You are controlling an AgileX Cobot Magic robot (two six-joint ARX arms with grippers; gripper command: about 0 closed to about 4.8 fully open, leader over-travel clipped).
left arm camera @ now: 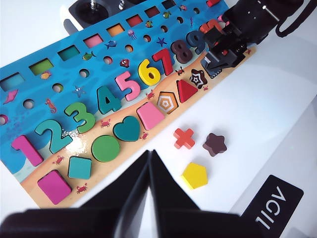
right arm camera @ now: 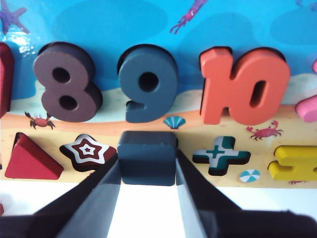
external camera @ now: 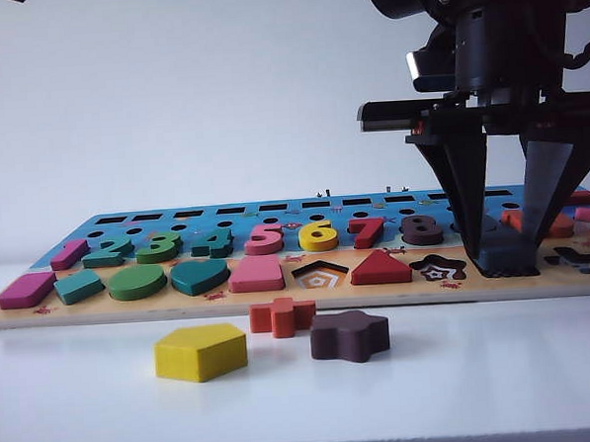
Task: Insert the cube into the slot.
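Observation:
The dark navy cube (right arm camera: 147, 157) is pinched between the two fingers of my right gripper (right arm camera: 147, 163), which is shut on it. It sits low on the wooden puzzle board (external camera: 230, 299), between the star cut-out (right arm camera: 88, 150) and the plus cut-out (right arm camera: 220, 154). The slot is hidden under the cube, and I cannot tell how deep the cube sits. In the exterior view the right gripper (external camera: 505, 257) points down at the board's front right. My left gripper (left arm camera: 150, 163) is shut and empty, hovering over the white table in front of the board.
A yellow pentagon block (external camera: 200, 352), a red plus block (external camera: 281, 317) and a dark brown star block (external camera: 349, 335) lie loose on the table before the board. Number pieces 8 (right arm camera: 67, 89), 9 (right arm camera: 147, 84) and 10 (right arm camera: 245, 87) stand just behind the cube.

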